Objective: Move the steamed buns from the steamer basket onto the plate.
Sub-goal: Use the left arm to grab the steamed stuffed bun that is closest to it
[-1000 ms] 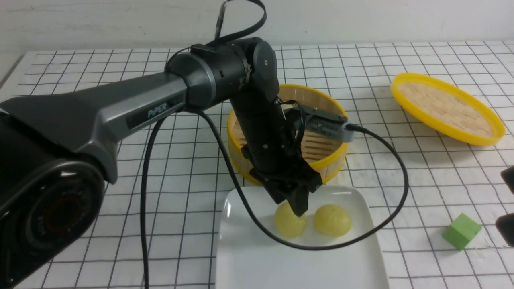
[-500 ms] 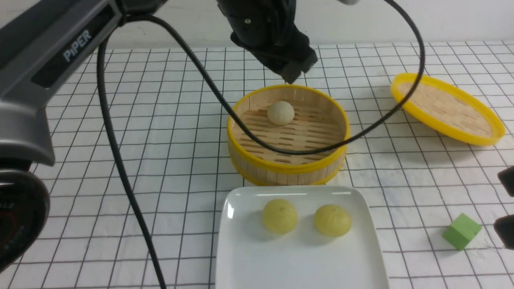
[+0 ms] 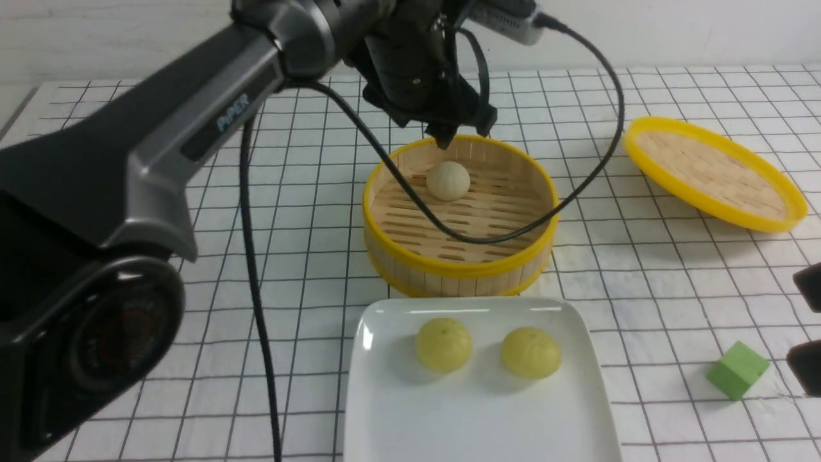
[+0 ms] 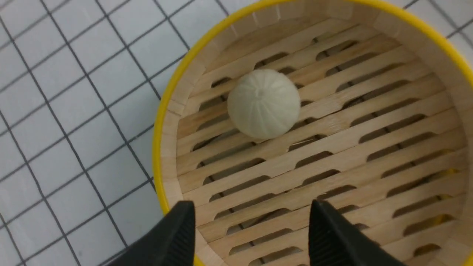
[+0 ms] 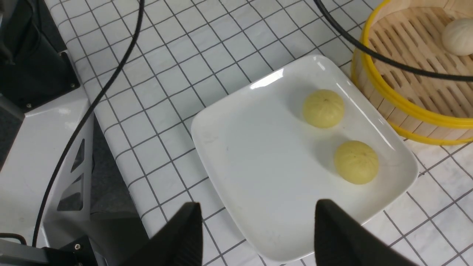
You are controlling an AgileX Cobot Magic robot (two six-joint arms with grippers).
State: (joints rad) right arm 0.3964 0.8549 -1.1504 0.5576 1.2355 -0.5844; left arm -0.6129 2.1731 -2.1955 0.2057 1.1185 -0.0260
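- Partly hidden: the left pincer [image 3: 462, 136] reads in the front view as one dark block, and its tips are hard to tell apart there.
- Left wrist view shows its jaws spread wide with nothing between them [image 4: 251, 210].
- Only two dark tips of the right pincer [image 3: 809, 324] show at the front view's edge. Its wrist view shows the jaws spread and empty [image 5: 258, 210].
- A black cable [image 3: 256, 269] loops across the basket [image 3: 458, 273] and hides a strip of its floor.
- The plate [image 3: 474, 423] is cut off at the bottom of the front view, and the basket runs off the left wrist view on several sides.
- Writing: "PiPER" is on the left arm [image 3: 232, 115]. No other lettering can be read.
- White bun [image 3: 448, 180] sits on the basket's slats, below and just ahead of the left pincer, in line with the gap between its jaws and clear of both.
- It is round with no long axis, and its pleated knot faces up toward the wrist camera [image 4: 263, 103].
- The basket stands upright with its open side up. The left pincer hangs over its far rim.
- Two yellow buns [image 3: 444, 344] [image 3: 531, 351] rest side by side on the plate with their pleats up. They lie ahead of the right pincer and well apart from the left one.
- The lid [image 3: 715, 173] and a green cube [image 3: 737, 369] lie on the right pincer's side, and neither is touched.
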